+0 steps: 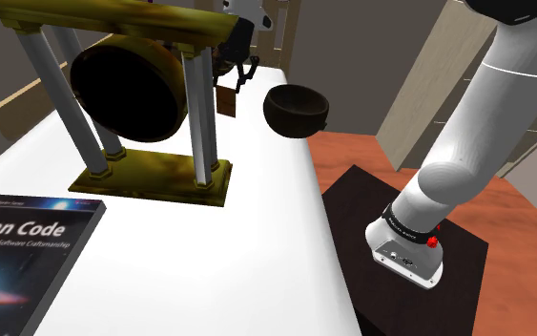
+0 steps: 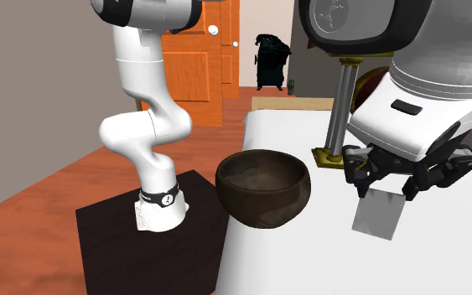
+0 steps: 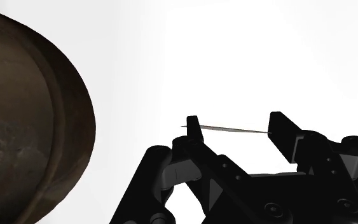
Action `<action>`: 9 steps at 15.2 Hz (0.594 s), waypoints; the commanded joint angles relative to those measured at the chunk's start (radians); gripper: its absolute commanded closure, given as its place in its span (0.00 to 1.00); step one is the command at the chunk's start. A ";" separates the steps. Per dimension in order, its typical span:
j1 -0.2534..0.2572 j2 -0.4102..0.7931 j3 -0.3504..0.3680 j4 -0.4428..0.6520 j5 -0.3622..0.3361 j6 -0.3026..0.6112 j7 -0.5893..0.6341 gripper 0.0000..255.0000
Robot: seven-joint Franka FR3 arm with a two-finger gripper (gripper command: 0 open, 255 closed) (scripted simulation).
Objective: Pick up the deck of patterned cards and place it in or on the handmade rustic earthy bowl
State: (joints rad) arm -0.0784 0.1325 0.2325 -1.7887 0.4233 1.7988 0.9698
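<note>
Reddish wooden flooring (image 1: pixel 352 153) runs beside a white table (image 1: pixel 257 248), and an orange door (image 2: pixel 196 67) stands in the far wall. On the floor sits the dark box stand (image 1: pixel 466 277), from which the white arm (image 1: pixel 485 124) rises and reaches over the table. A large dark gong (image 1: pixel 128 86) hangs in a brass-coloured frame (image 1: pixel 152 177) with pale columns, standing mid-table. A book (image 1: pixel 28 258) titled "Clean Code" lies flat at the table's near corner on the shoulder view's left. The dark brown, rough-surfaced bowl (image 2: pixel 263 188) stands upright close to the table edge that faces the stand, toward the far end, with nothing inside it. Just beside the bowl, further in from that edge, the black gripper (image 2: pixel 386 186) points down with its fingers (image 3: pixel 193 124) closed on the deck of cards (image 2: pixel 379 214), which hangs edge-down between them. The deck looks pale grey in the second exterior view and brownish in the shoulder view; in the wrist view it shows as a thin line between the fingertips. Whether its lower edge touches the table cannot be told.
</note>
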 commanded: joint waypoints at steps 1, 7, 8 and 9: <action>-0.001 -0.002 0.000 0.009 -0.001 -0.011 0.004 1.00; -0.003 -0.012 -0.002 0.076 -0.005 -0.082 0.032 1.00; -0.004 -0.012 -0.002 0.087 -0.005 -0.094 0.036 1.00; -0.004 -0.013 -0.002 0.100 -0.006 -0.106 0.041 1.00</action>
State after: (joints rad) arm -0.0817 0.1196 0.2312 -1.7024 0.4185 1.7067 1.0064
